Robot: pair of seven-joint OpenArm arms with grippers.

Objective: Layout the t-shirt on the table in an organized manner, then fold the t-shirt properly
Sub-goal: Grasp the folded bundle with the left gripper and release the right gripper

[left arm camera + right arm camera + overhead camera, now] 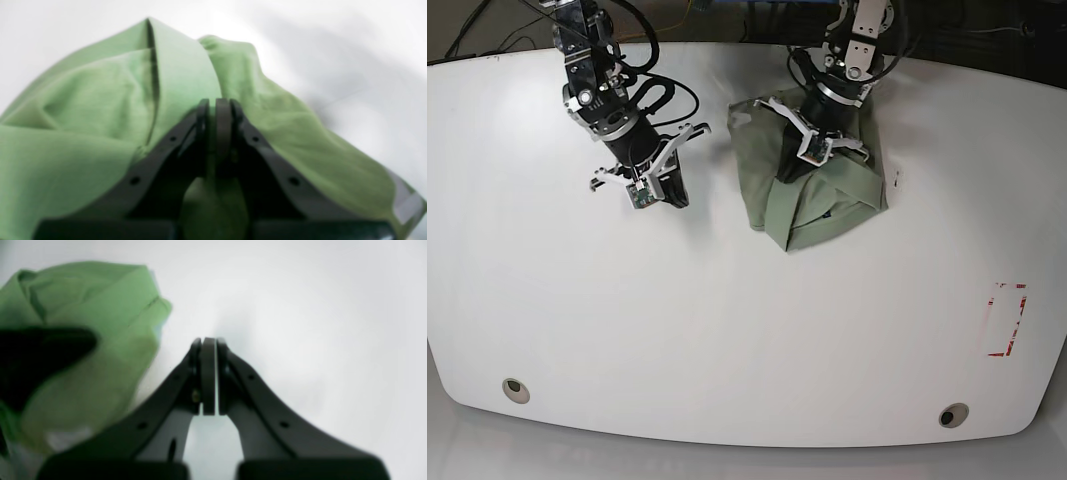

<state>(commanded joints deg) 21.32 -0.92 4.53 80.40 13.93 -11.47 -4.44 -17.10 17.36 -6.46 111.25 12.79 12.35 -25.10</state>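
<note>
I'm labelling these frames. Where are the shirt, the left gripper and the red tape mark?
shirt (819, 205), base view, front fold.
left gripper (216, 104), left wrist view, fingertips.
red tape mark (1006, 320), base view, middle.

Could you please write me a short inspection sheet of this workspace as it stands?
Surface: white table, two grey grommets, one near each front corner, red tape mark at one side.
Job's things: green shirt bunched in a heap at the far side, not laid out.
Clutter: nothing seen.
Hands: left hand shut on a fold of the shirt; right hand shut, empty, above bare table beside the shirt.
Cables: black cables behind the right arm's base, more at the far edge.
Surroundings: dark floor beyond the far edge; little visible.
</note>
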